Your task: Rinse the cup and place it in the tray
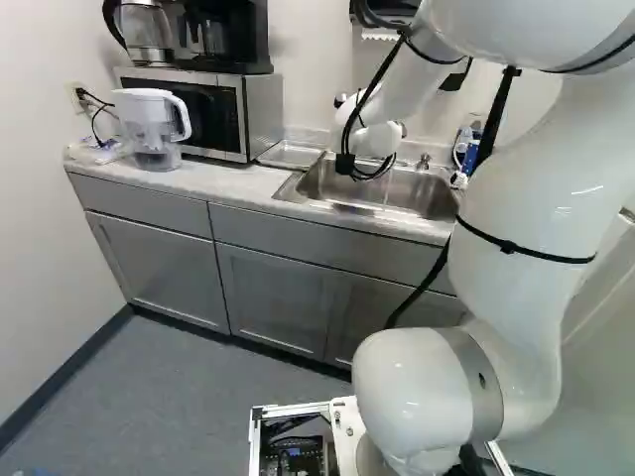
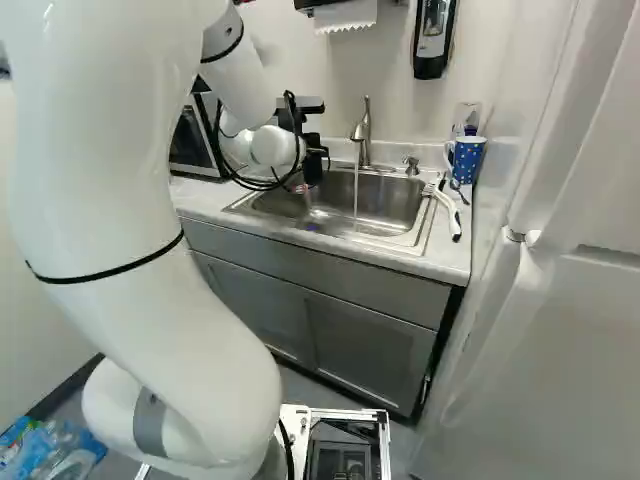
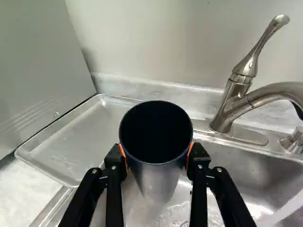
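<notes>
Cup interior (image 3: 156, 135), wrist view only

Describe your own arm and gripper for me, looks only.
My arm is glossy white, built of thick rounded tubes and bulging joints, with a grey band at one low joint. Thin black straps circle it, and black cables loop near the wrist. The gripper is black, with two jointed fingers and orange pads.
</notes>
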You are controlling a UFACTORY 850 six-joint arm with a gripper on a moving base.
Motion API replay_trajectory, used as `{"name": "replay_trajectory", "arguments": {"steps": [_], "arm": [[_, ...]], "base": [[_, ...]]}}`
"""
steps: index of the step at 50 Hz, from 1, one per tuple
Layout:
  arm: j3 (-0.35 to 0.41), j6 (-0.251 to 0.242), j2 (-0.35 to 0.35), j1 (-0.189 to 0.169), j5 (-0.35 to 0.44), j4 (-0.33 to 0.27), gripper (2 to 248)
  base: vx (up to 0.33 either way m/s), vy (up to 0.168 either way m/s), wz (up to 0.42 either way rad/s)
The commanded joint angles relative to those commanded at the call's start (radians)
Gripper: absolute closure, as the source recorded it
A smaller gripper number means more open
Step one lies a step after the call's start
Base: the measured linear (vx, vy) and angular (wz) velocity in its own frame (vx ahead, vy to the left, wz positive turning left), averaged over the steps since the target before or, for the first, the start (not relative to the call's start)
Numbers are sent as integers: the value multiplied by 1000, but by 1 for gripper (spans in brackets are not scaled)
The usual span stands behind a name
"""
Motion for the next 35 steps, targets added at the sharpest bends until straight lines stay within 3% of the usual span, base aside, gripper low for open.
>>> {"name": "replay_trajectory", "arguments": {"steps": [35], "arm": [[61,0,-7,-42,0,0,124]], "base": [[0,0,0]]}}
